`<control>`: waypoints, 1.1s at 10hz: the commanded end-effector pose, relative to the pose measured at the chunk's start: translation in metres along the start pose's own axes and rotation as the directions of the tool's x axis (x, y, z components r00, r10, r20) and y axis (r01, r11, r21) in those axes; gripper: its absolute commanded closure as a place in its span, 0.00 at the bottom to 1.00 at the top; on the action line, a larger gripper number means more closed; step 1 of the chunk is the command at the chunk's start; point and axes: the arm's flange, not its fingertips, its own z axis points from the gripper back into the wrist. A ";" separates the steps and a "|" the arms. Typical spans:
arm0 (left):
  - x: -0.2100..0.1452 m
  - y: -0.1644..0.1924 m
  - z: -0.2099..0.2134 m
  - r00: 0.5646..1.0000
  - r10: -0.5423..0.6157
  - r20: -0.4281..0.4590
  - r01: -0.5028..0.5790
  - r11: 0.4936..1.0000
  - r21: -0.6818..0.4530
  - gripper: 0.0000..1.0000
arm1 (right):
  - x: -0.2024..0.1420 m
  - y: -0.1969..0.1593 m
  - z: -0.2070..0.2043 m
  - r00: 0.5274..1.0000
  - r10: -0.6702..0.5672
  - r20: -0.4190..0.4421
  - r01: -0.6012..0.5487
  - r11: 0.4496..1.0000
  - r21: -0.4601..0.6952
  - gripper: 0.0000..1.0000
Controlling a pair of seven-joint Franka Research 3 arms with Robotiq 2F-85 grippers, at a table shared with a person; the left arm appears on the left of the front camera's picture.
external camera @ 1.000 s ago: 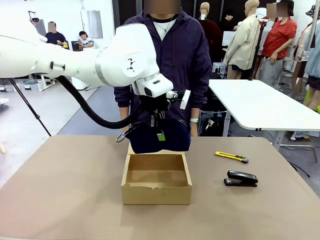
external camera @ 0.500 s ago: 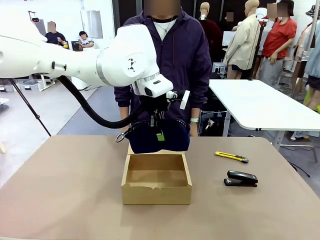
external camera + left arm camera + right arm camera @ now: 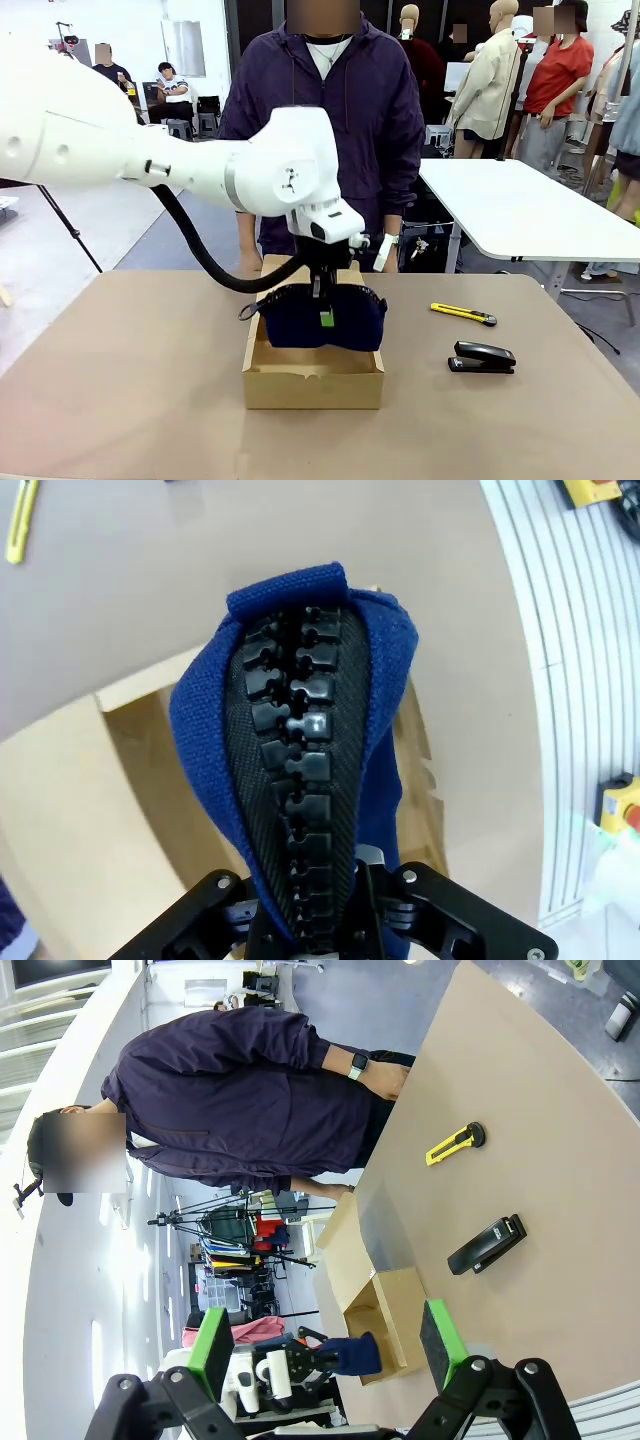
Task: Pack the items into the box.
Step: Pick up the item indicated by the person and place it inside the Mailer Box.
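Lowered since a second ago, my left claw now hangs the navy pouch in the mouth of the cardboard box, where before it hung above the box's far edge; the claw is clamped tight on the pouch's zippered top. My right claw stands wide open with nothing in it, well back from the box, while the yellow knife and black stapler lie unmoved on the bench to the box's right.
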 end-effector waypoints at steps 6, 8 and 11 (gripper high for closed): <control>-0.012 0.017 -0.069 0.993 0.093 -0.075 -0.102 0.986 -0.133 1.00 | 0.002 0.001 -0.002 1.000 0.010 0.008 -0.010 1.000 0.027 0.00; -0.016 0.023 -0.081 0.993 0.095 -0.065 -0.105 0.978 -0.178 1.00 | 0.002 0.001 -0.002 1.000 0.010 0.008 -0.010 1.000 0.027 0.00; -0.016 0.027 -0.087 0.995 0.083 -0.058 -0.093 0.975 -0.201 1.00 | 0.002 0.001 -0.002 1.000 0.010 0.008 -0.010 1.000 0.027 0.00</control>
